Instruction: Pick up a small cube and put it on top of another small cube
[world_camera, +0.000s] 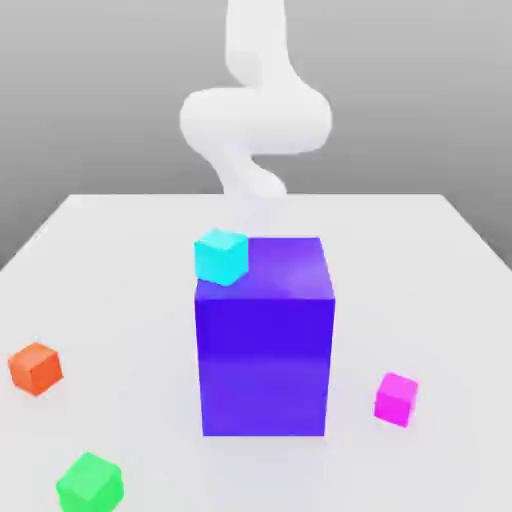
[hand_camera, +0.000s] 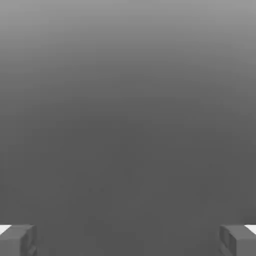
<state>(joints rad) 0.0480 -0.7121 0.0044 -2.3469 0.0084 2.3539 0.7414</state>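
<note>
The gripper (hand_camera: 128, 240) is seen spread wide, grasping nothing. The magenta cube (world_camera: 396, 398) sits near right of the blue-violet block (world_camera: 265, 345); the green cube (world_camera: 89, 483) near left.

Arm (world_camera: 255, 120): blurred white, cut off by the exterior view's upper edge; lower part hidden behind the block (world_camera: 265, 340). Fingers (hand_camera: 17, 240): tips alone in frame, both cut by the hand view's edge. Green cube (world_camera: 90, 483): base clipped at the frame edge.

Sim test scene, plain white table (world_camera: 120, 240), flat grey backdrop, untextured coloured blocks, no room details.
</note>
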